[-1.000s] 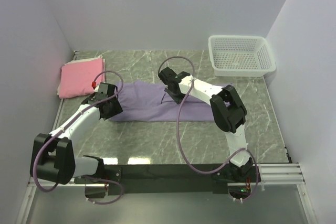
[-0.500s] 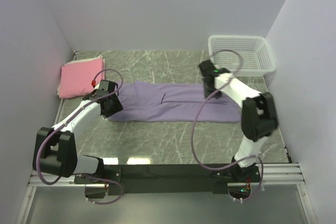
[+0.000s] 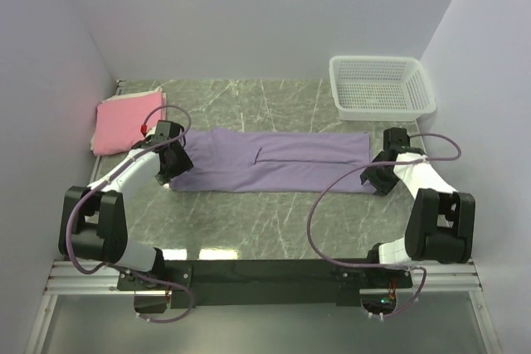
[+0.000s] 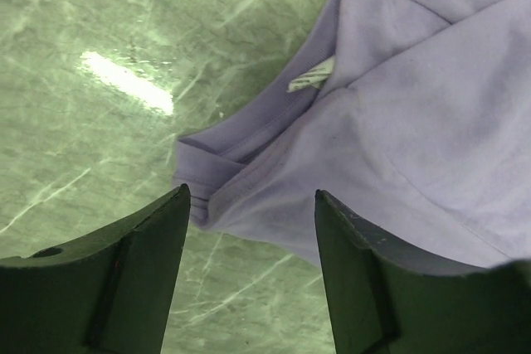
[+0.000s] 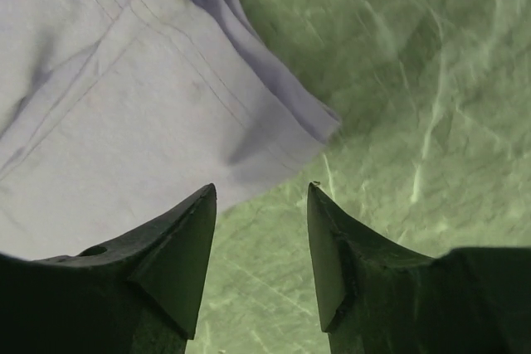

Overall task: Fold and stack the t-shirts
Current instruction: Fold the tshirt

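The lavender-purple t-shirt [image 3: 274, 161] lies as a long folded strip across the middle of the table. My left gripper [image 3: 170, 173] is open over its left near corner [image 4: 249, 196], where the collar and a white tag [image 4: 311, 76] show. My right gripper [image 3: 373, 181] is open over its right near corner [image 5: 166, 113]; nothing is between the jaws. The pink t-shirt [image 3: 126, 122] lies folded with a pale edge at the far left.
A white mesh basket [image 3: 380, 87] stands at the back right. Walls close in the left, back and right sides. Bare green marble table [image 3: 274, 221] lies between the shirt and the arm bases.
My right gripper has swept from the shirt's middle out to its right end, and the shirt lies much as it did before. My left gripper stayed at the left end.
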Robot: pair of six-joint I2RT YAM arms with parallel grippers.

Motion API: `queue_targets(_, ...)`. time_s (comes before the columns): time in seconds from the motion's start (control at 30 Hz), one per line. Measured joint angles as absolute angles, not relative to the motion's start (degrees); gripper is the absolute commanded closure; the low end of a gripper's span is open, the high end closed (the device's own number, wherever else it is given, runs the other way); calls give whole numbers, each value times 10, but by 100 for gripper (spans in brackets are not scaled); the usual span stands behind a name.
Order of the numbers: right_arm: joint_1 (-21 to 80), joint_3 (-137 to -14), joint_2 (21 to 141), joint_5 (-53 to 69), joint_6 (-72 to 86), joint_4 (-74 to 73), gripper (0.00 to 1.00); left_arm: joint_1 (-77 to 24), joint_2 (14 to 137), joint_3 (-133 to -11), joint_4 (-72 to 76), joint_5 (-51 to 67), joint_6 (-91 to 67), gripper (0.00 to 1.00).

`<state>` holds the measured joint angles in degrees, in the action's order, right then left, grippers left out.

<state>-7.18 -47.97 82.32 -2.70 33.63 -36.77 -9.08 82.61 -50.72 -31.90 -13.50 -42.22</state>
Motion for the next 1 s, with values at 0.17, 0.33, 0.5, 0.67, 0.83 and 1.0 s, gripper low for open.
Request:
queue_targets(0.17, -116, -441, 762, -3, 361, -355, 41, -90, 834, -507, -322, -149, -421, 38)
queue_targets(0.33, -164, -406, 739, 23, 374, -327, 41, -89, 862, -507, -322, -152, -417, 41)
queue_targets(0.5, -180, -388, 752, 53, 381, -298, 41, -88, 881, -507, -323, -156, -416, 46)
queue_targets(0.67, -181, -373, 764, 72, 385, -256, 44, -87, 888, -506, -322, -161, -416, 53)
queue_targets(0.83, -189, -362, 783, 83, 384, -220, 68, -84, 900, -505, -322, -168, -416, 59)
queue_targets(1.0, -196, -356, 792, 83, 378, -202, 100, -73, 906, -507, -322, -173, -418, 64)
